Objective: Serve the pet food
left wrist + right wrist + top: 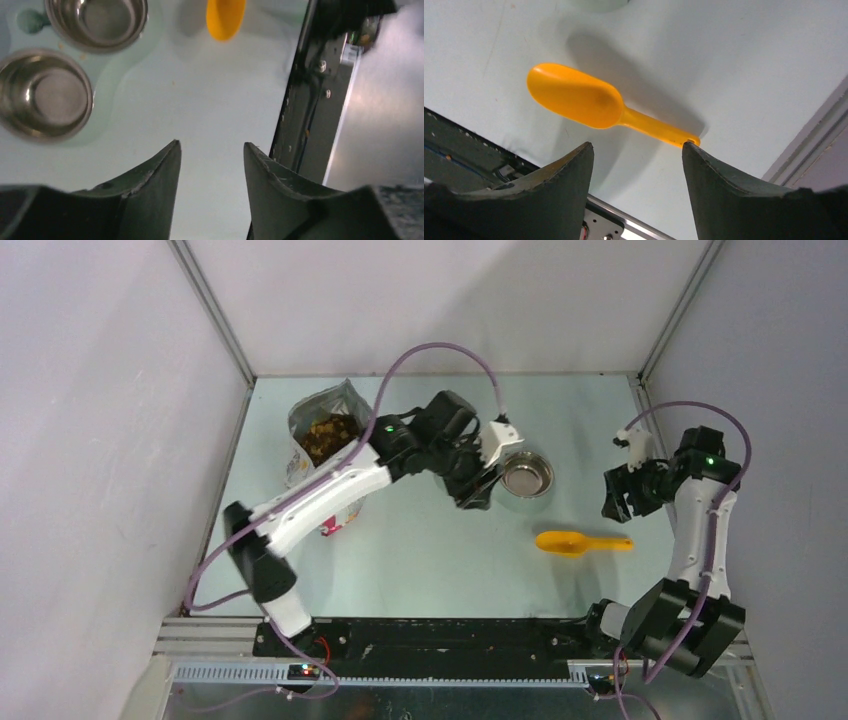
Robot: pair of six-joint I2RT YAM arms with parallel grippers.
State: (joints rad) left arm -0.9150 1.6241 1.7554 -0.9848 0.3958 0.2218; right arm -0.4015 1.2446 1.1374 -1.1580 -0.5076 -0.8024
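Observation:
The pet food [328,436] is brown kibble in the open top of a white foil bag [300,462] standing at the back left. A yellow scoop [582,542] lies empty on the table at the front right, handle pointing right. It also shows in the right wrist view [584,100] and the left wrist view [226,17]. A steel bowl [527,476] sits mid-table. The left wrist view shows two empty steel bowls [44,95] [97,20]. My left gripper [476,494] [211,150] is open and empty beside the bowl. My right gripper [620,502] [636,150] is open and empty above the scoop's handle.
The left arm [330,485] stretches across the table in front of the bag. Grey walls enclose the table on three sides. A black rail [450,632] runs along the near edge and also shows in the left wrist view [300,115].

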